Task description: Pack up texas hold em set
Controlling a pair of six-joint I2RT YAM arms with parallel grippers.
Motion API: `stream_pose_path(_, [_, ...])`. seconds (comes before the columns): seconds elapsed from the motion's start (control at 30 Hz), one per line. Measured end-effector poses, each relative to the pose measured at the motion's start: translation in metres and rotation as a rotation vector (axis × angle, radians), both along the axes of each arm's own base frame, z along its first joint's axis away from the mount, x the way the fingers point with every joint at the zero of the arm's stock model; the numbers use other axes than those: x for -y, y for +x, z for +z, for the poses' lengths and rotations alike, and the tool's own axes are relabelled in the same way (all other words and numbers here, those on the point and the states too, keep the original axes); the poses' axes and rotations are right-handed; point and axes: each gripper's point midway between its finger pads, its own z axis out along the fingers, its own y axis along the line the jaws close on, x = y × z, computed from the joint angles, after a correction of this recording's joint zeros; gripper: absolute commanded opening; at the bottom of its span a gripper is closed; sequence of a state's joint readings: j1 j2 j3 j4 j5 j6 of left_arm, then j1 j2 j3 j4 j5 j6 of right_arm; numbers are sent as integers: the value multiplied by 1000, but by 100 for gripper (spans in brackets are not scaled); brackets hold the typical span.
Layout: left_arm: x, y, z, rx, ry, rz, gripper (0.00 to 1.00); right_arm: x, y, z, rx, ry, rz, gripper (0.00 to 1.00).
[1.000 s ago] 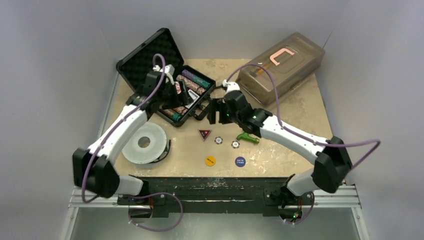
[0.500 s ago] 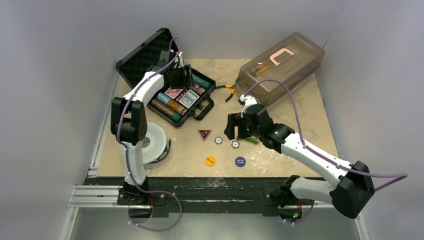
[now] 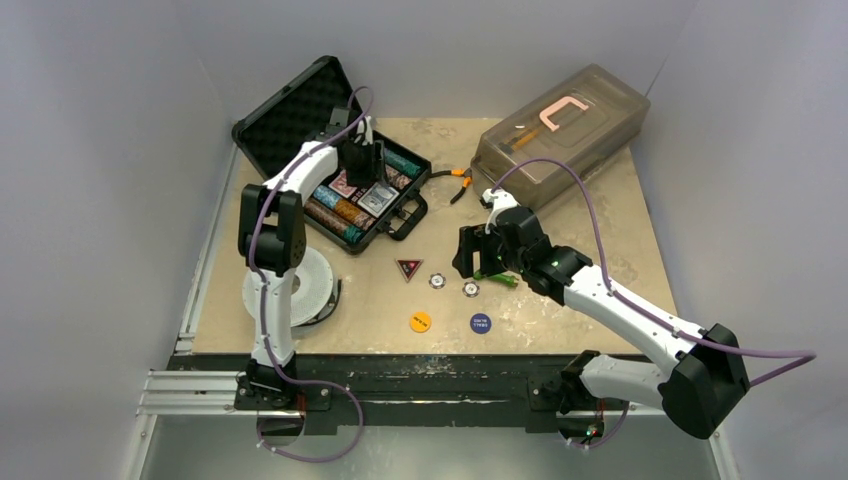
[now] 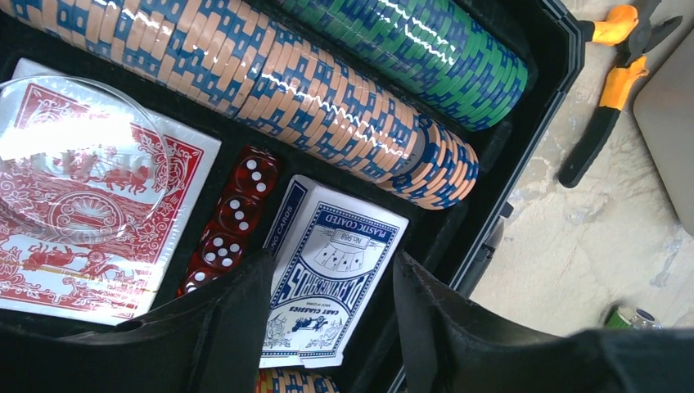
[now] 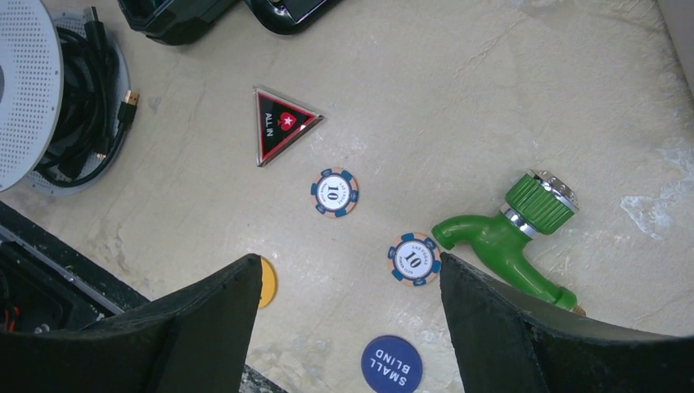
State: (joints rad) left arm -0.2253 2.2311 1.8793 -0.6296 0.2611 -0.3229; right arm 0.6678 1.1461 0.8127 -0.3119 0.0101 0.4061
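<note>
The black case [image 3: 285,125] lies open at the back left, with rows of chips [image 4: 270,74], a red deck [image 4: 82,237], red dice [image 4: 233,217] and a blue deck [image 4: 331,262] inside. A clear round button [image 4: 78,155] rests on the red deck. My left gripper [image 4: 331,286] hangs open over the blue deck, one finger on each side; the right finger stands apart from it. On the table lie a dark triangle marker [image 5: 282,123], two "10" chips [image 5: 334,192] [image 5: 414,259], a yellow button [image 5: 266,281] and a blue "small blind" button [image 5: 391,364]. My right gripper [image 5: 348,278] hovers open above them, holding nothing.
A green toy faucet [image 5: 515,237] lies beside the right-hand chip. A large translucent grey box [image 3: 560,125] stands at the back right, with orange-handled pliers [image 3: 455,180] between it and the case. A white perforated disc with cables [image 3: 300,285] sits near the left arm.
My left gripper has moved to the back of the case, over the decks, and its jaws have narrowed. My right gripper has shifted a little to the right and toward the front, above the loose chips.
</note>
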Motion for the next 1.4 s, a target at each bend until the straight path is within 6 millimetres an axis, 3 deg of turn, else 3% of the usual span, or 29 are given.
stream_pose_path(0.4, [2, -3, -6, -23, -15, 15, 50, -6, -1, 3, 1, 28, 19, 77])
stream_pose_path(0.63, [3, -6, -12, -51, -26, 35, 57, -8, -1, 4, -4, 41, 23, 77])
stream_pose_path(0.8, [2, -9, -18, -76, -21, 36, 72, -11, -2, 4, -10, 57, 29, 77])
stream_pose_path(0.9, [2, -12, -13, -89, -2, 27, 80, -12, -2, 4, -10, 58, 30, 81])
stream_pose_path(1.0, [2, -15, 3, -96, 18, 12, 86, -11, -2, 2, -15, 49, 29, 98])
stream_pose_path(1.13, [5, -18, 36, -49, 13, -3, 99, -8, -1, -15, -63, -16, 31, 99])
stream_pose_path(1.23, [5, -42, 67, -12, -13, 2, 100, -5, 0, -31, -108, -69, 26, 99])
stream_pose_path(1.4, [7, -127, 104, 26, -58, 37, 100, 5, -7, -39, -142, -115, -2, 99])
